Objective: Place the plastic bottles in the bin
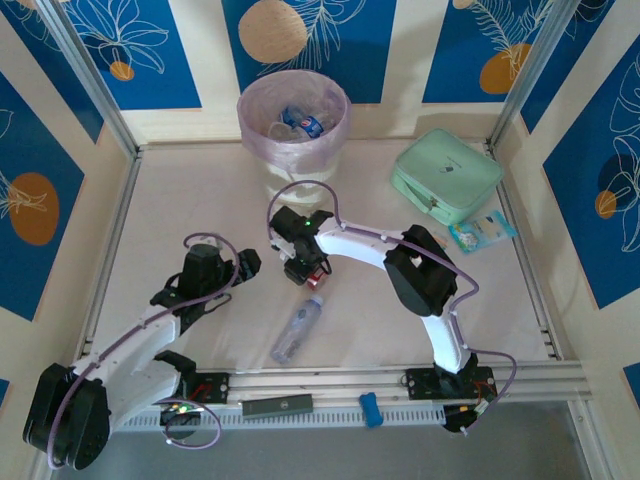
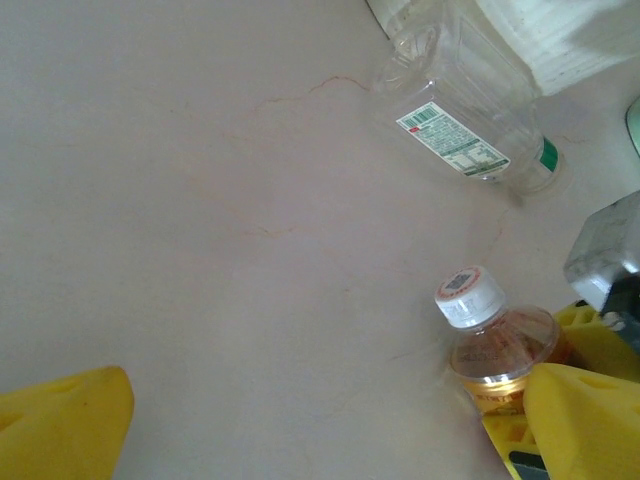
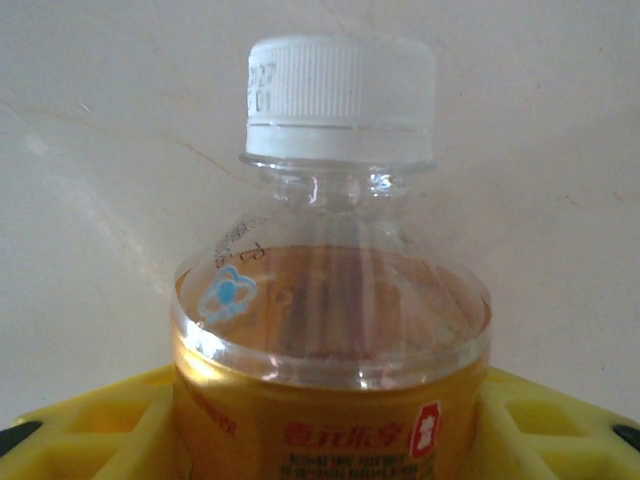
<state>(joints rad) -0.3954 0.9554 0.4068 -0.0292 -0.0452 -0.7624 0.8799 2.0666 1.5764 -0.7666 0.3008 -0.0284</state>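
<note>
- One by one, going through the views, starting from above.
- Noting the bin (image 1: 270,160), pink-lined, standing at the far edge of the tabletop (image 1: 180,200), with blue-labelled bottles (image 1: 302,122) lying inside it.
- Spotting a clear bottle (image 1: 298,330) lying on its side toward the near middle of the tabletop, apart from both arms.
- Finding a white-capped bottle (image 1: 318,272), showing red from above, right at the right fingers (image 1: 303,268).
- Locating the left fingers (image 1: 246,264) a little to its left, in contact with nothing.
- Passing over a mint green pouch (image 1: 445,175) and a small packet (image 1: 483,232) at the far right.
- Turning to the left wrist: finding the left fingers (image 2: 60,425) spread wide and released, with bare tabletop between them.
- Picking out the white-capped bottle (image 2: 490,345) at lower right, sitting against the yellow pads of the other arm.
- Noting a white-labelled bottle (image 2: 455,125) lying on its side farther off.
- Turning to the right wrist: seeing the right fingers (image 3: 565,425) clenching the white-capped bottle (image 3: 330,330) by its gold-labelled body, one yellow pad on each side, cap end sticking out past them.
</note>
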